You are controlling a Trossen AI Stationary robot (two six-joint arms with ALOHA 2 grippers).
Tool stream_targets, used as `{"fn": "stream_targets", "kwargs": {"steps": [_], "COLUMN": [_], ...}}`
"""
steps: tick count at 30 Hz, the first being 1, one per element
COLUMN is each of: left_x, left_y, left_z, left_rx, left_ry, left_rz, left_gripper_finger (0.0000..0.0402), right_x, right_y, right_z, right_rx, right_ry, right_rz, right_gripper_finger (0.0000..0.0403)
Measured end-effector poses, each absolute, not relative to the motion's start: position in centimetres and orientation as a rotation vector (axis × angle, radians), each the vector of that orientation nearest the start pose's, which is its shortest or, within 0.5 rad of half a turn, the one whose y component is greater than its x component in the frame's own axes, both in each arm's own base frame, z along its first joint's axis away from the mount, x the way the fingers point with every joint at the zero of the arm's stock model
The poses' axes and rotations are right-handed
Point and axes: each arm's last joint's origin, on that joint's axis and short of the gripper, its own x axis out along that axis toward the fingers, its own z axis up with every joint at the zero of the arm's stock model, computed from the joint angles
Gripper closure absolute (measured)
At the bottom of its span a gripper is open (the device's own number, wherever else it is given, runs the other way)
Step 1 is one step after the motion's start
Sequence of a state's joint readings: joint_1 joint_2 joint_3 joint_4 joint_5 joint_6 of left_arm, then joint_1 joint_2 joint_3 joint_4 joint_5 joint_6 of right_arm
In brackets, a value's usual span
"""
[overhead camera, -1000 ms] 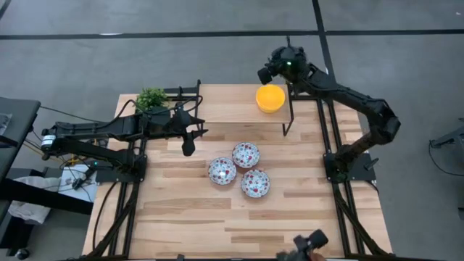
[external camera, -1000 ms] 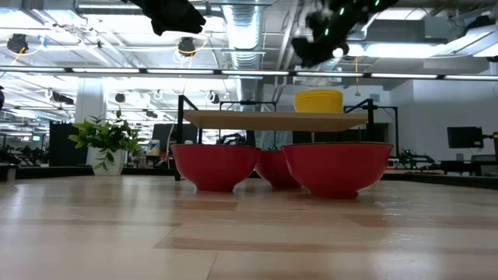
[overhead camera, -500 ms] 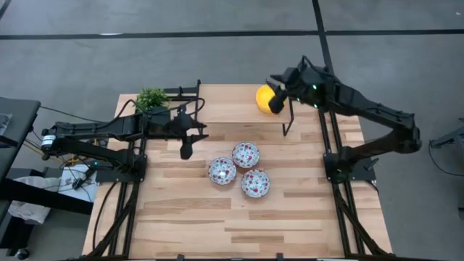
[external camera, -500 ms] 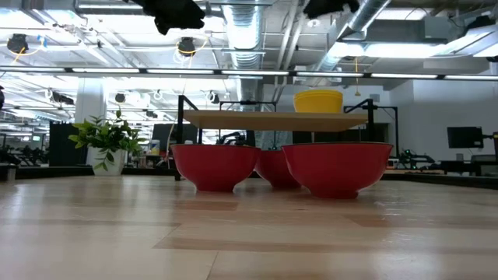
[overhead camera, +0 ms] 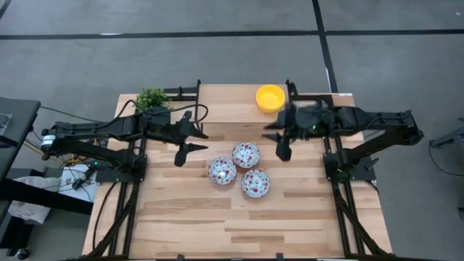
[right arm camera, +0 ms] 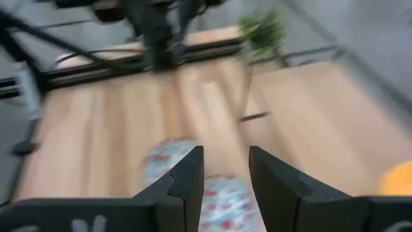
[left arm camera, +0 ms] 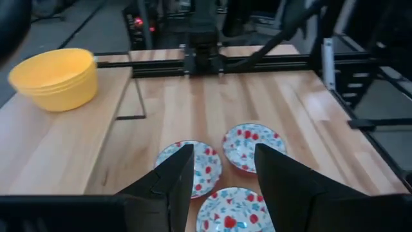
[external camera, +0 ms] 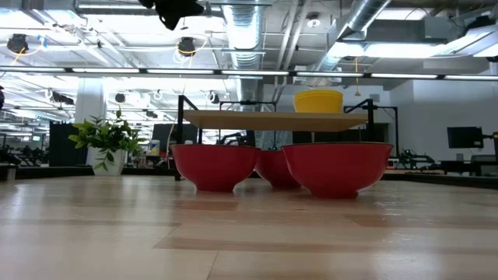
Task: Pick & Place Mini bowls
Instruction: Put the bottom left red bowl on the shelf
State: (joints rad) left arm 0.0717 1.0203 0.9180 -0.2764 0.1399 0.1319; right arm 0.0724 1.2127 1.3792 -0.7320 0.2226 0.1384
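Bowls: I judged them light, rigid, slippery; pinch a rim.
Right tool: empty, fingers parted.
Left tool: part open, empty.

Both arms inward above table, jaws apart, empty.

yellow bowl: plain bright yellow, inside and out
patterned bowls: white inside, speckled with red and blue floral marks; solid red outside in the low view
plant: green leaves, white pot in the low view
tabletop: pale wood, striped in lighter and darker planks
raised shelf: same pale wood, black frame
arms: dark, near black
floor: grey, crossed by dark lines
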Motion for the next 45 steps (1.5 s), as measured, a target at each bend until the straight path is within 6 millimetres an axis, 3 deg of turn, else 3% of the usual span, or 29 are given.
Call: {"fn": "stream_targets", "kwargs": {"steps": [5, 11, 14, 20, 30, 38, 45], "left_x": [22.0, 22.2, 22.5, 22.9, 23.6, 24.6, 26.2], "left_y": [0.5, 0.1, 0.1, -0.5, -2.7, -5.8, -6.1], "left_z": [32.7, 31.8, 30.7, 26.5, 20.2, 18.1, 17.0], "left_rx": [0.19, 0.244, 0.236, 0.279, 0.518, 0.798, 0.853], "left_ry": [0.361, 0.428, 0.491, 0.631, 0.811, 0.798, 0.778], "left_rz": [-0.23, -0.272, -0.283, -0.333, -0.449, -0.513, -0.396], "left_gripper_finger": [0.0238, 0.0238, 0.0238, 0.0238, 0.0238, 0.0238, 0.0238], "right_x": [24.2, 25.0, 25.7, 27.3, 29.2, 29.3, 29.0], "right_y": [4.1, 7.2, 8.6, 10.6, 12.0, 12.5, 12.7], "right_z": [39.0, 37.3, 36.3, 34.0, 31.1, 30.7, 30.9], "right_rx": [0.145, 0.24, 0.264, 0.286, 0.286, 0.284, 0.298], "right_ry": [0.611, 0.708, 0.751, 0.833, 0.929, 0.943, 0.937], "right_rz": [-0.102, -0.067, -0.059, -0.068, -0.104, -0.096, -0.094], "right_gripper_finger": [0.029, 0.029, 0.029, 0.029, 0.029, 0.029, 0.029]}}
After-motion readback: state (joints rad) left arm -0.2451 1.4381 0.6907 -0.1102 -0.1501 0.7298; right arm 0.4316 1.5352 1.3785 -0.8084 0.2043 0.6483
